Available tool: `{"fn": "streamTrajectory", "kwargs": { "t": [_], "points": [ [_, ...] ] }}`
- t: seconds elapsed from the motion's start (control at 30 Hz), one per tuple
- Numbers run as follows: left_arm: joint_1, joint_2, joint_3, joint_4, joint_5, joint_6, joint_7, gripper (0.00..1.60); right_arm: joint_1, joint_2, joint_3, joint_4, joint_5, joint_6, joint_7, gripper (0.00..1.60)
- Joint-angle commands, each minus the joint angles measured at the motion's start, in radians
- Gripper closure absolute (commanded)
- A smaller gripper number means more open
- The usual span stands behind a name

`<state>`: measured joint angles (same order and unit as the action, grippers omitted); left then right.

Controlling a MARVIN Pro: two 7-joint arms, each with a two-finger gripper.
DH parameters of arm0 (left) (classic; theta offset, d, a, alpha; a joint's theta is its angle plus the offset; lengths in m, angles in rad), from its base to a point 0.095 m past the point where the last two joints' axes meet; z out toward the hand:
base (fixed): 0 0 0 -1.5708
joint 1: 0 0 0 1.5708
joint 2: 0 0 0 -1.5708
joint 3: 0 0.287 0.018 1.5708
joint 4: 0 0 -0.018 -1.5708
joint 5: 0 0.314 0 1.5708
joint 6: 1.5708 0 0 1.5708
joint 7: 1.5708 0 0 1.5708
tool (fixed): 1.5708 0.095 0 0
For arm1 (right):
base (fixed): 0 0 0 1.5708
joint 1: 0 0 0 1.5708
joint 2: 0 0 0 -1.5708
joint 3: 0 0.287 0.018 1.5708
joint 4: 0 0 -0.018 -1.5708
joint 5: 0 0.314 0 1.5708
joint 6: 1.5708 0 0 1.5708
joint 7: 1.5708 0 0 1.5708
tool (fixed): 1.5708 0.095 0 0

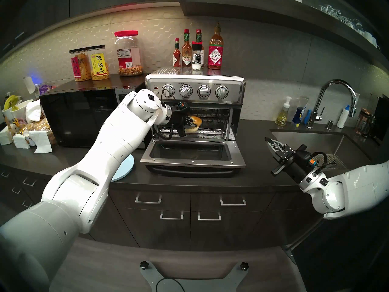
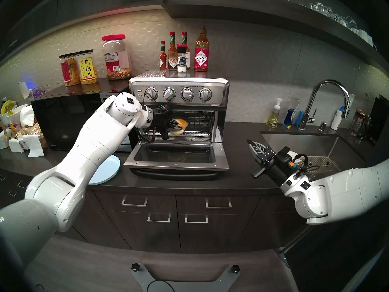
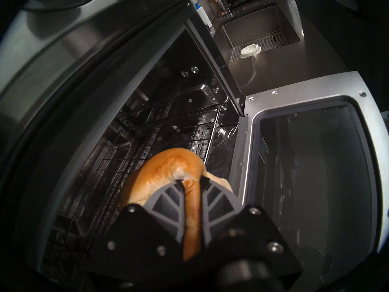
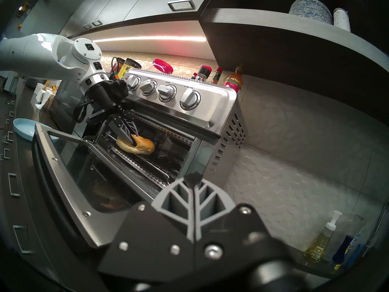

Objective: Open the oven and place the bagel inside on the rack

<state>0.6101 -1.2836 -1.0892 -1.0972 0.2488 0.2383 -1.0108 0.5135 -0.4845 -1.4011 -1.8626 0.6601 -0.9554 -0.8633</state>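
Inside oven (image 4: 210,121), gripped bagel (image 4: 140,146) tilted edgewise.

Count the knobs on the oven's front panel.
4, in one row across the oven panel above the open cavity: far left, partly behind a cable of the left arm, centre-left, centre-right, far right. None looks hidden.

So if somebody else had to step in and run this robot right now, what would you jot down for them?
Left gripper: shut on the bagel, holding it inside the oven, just above the rack.
Right gripper: shut, empty, parked over the counter beside the sink.
Done: the oven door is folded fully down; bagel lifted off the blue plate and brought in.
Left: set the bagel on the rack, let go, pull the left arm out.
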Motion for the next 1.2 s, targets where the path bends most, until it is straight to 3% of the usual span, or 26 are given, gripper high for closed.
{"fn": "streamTrajectory", "kwargs": {
  "t": [0.0,0.4,0.87,0.9,0.93,0.97,1.17],
  "points": [
    [-0.052,-0.010,-0.028,-0.056,-0.009,0.011,0.012,1.60,0.011,-0.002,0.009,-0.001,-0.002,-0.001,-0.001,1.60],
    [-0.070,-0.013,-0.022,-0.005,0.026,-0.023,0.072,1.60,0.011,-0.002,0.009,-0.001,-0.002,-0.001,-0.001,1.60],
    [-0.032,-0.023,-0.030,0.011,0.096,-0.058,0.187,1.60,0.011,-0.002,0.009,-0.001,-0.002,-0.001,-0.001,1.60],
    [-0.033,-0.023,-0.028,0.012,0.100,-0.057,0.196,1.44,0.011,-0.002,0.009,-0.001,-0.002,-0.001,-0.001,1.60],
    [-0.032,-0.025,-0.030,0.012,0.104,-0.055,0.206,0.96,0.011,-0.002,0.009,-0.001,-0.002,-0.001,-0.001,1.60],
    [-0.031,-0.026,-0.032,0.012,0.106,-0.056,0.206,0.21,0.011,-0.002,0.009,-0.001,-0.002,-0.001,-0.001,1.60],
    [-0.027,-0.029,-0.036,0.010,0.115,-0.058,0.218,0.21,0.011,-0.002,0.009,-0.001,-0.002,-0.001,-0.001,1.60]
  ]
}}
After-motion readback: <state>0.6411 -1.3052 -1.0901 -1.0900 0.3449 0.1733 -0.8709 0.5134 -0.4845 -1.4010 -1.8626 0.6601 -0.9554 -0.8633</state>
